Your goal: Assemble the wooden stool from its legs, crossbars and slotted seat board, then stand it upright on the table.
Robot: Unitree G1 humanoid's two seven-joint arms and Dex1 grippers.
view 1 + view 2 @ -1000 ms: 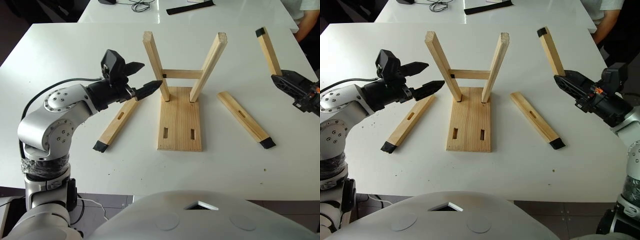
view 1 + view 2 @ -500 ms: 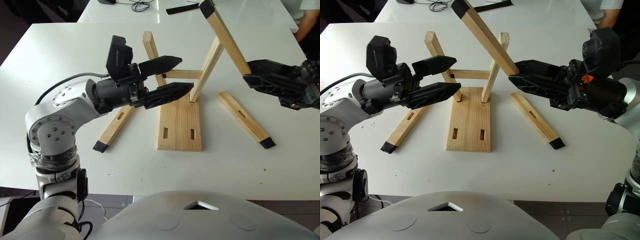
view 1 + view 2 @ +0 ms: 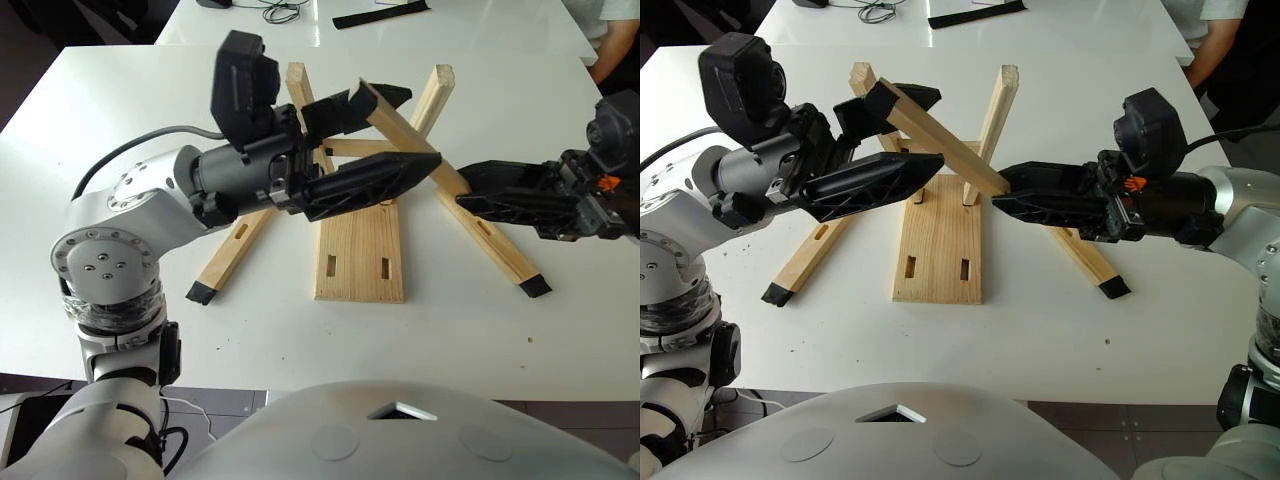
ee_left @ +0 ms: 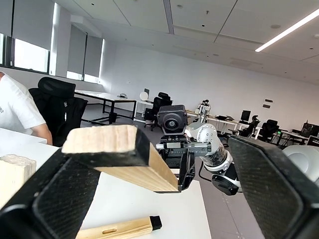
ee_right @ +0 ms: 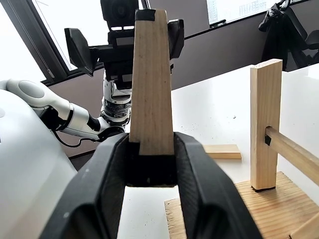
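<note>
The slotted seat board (image 3: 360, 250) lies flat mid-table. Two legs (image 3: 298, 90) (image 3: 436, 95) stand in its far slots, joined by a crossbar (image 5: 291, 149). My right gripper (image 3: 1002, 196) is shut on the lower end of a third leg (image 3: 940, 140), holding it tilted in the air above the board. That leg's black-capped top end (image 4: 107, 149) lies between the wide-apart fingers of my open left gripper (image 3: 938, 128), close against one finger (image 4: 55, 199). Two more loose legs rest flat on the table, one left of the board (image 3: 232, 250) and one to its right (image 3: 500, 250).
The white table's front edge (image 3: 300, 385) runs close below the board. Behind it a second table carries a black strap (image 3: 380, 15) and cables (image 3: 280, 12).
My right gripper has carried the leg from the far right to above the board and tilted it leftward. My left arm has risen and its open fingers now bracket the leg's capped end.
</note>
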